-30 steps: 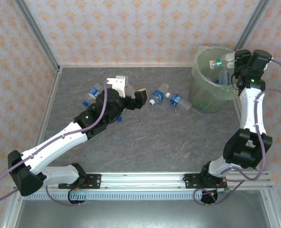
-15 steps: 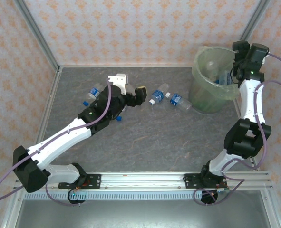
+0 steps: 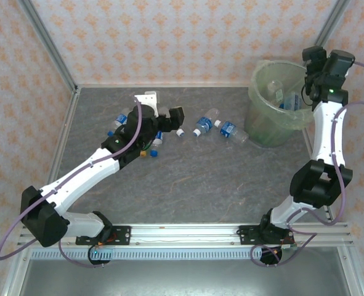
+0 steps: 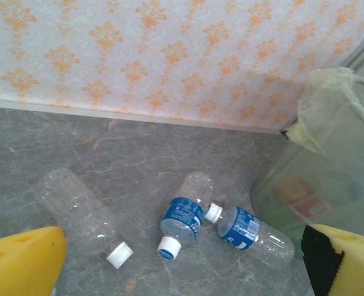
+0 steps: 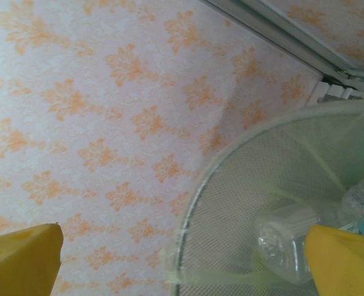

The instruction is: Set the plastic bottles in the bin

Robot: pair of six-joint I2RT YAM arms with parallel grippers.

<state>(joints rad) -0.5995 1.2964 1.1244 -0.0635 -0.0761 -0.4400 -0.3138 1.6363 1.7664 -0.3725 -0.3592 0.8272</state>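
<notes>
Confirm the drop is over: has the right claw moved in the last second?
Yes: right claw drew back from the bin toward the back-right corner.

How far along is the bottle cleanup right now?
Done: a few clear plastic bottles lie inside the round translucent pale-green bin. In hand: nothing; both the right gripper and the left gripper have open jaws. Left: two blue-labelled bottles and a label-less clear bottle on the grey table, plus more bottles by the left arm.
</notes>
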